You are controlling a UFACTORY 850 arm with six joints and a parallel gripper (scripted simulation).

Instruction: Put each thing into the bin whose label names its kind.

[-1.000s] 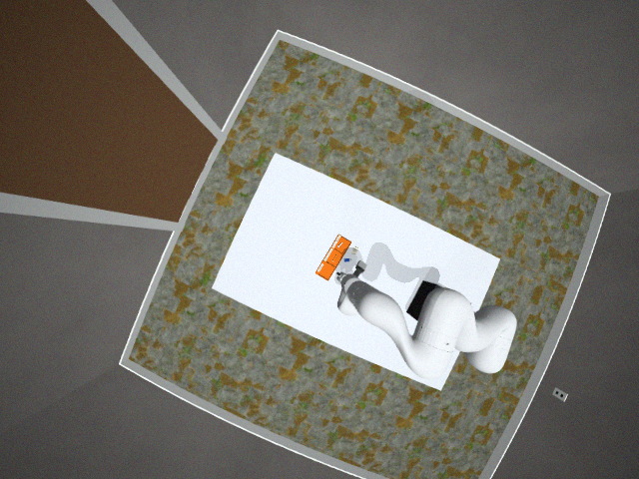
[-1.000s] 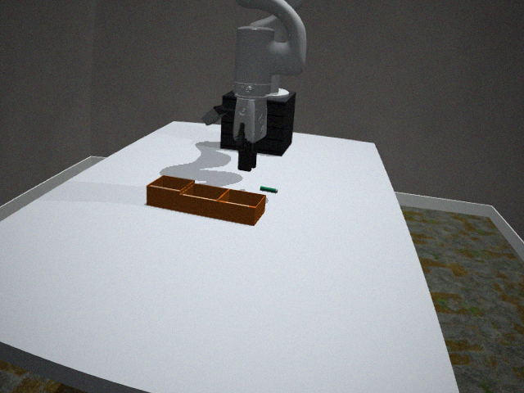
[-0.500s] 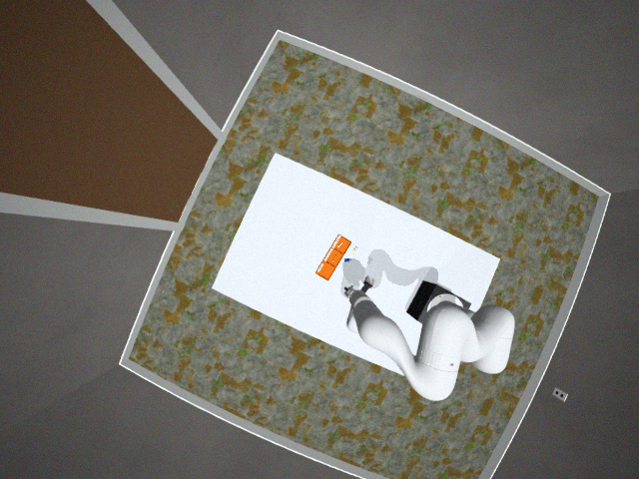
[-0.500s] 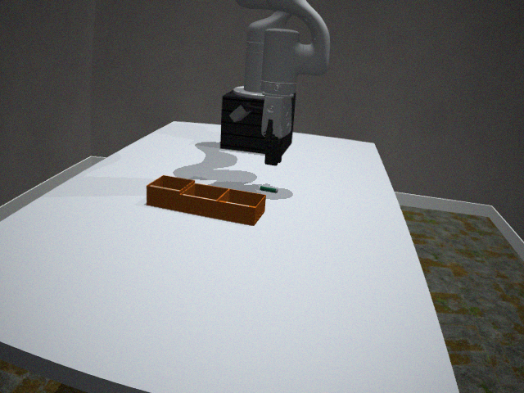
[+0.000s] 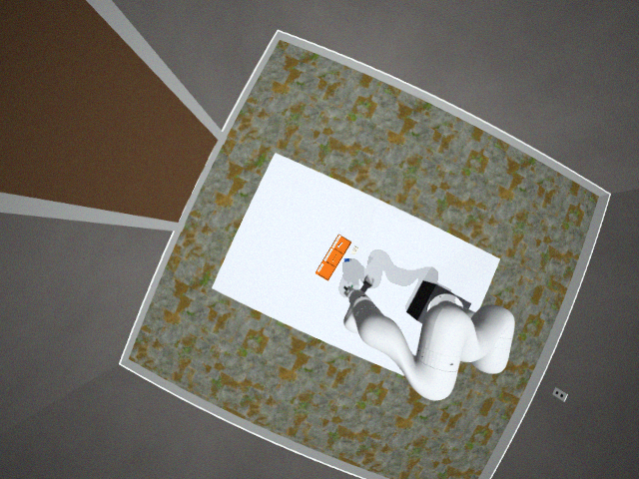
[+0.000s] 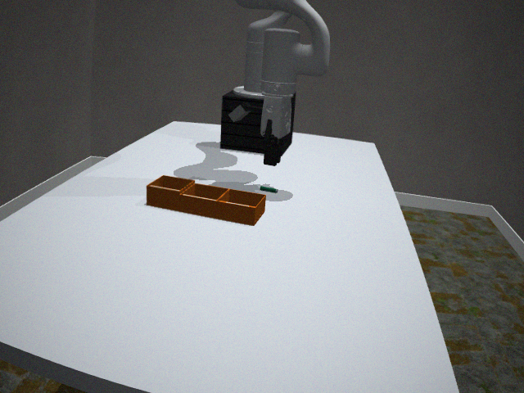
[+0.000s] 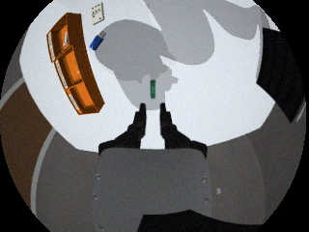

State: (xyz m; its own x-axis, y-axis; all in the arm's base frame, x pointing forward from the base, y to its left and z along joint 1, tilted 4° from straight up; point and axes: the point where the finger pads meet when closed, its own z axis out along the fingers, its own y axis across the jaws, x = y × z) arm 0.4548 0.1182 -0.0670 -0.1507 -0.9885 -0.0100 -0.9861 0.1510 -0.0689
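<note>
Your pincer [image 7: 151, 118] hangs in the air above the white table [image 6: 211, 295], its two dark fingers set a narrow way apart with bare table showing between them. It holds nothing and touches nothing.

In the wrist view, a small green stick [image 7: 154, 88] lies on the table just beyond the fingertips, in the arm's shadow, end-on to the gap. You will find the same piece in the outside view [image 6: 268, 188], lying flat near the right end of the orange bins [image 6: 205, 205] but apart from them, with the pincer [image 6: 271, 160] above and behind it.

The bins are three open compartments joined in one row, standing flat on the table. From the outside view their insides look bare as far as the near walls allow; the labels cannot be read in any view.

The wrist view gives you two items the outside view does not show — a small blue piece [image 7: 97, 42] on the table just beside the bin row, and a pale oblong card [image 7: 97, 12] a little farther on, near the row's end. The overhead view confirms the blue piece [image 5: 346, 259] close by the bins [image 5: 332, 256], though both are tiny there; the green stick cannot be made out in it.

The arm's black base block [image 6: 237, 122] stands at the far edge of the table — well apart from the bins.
</note>
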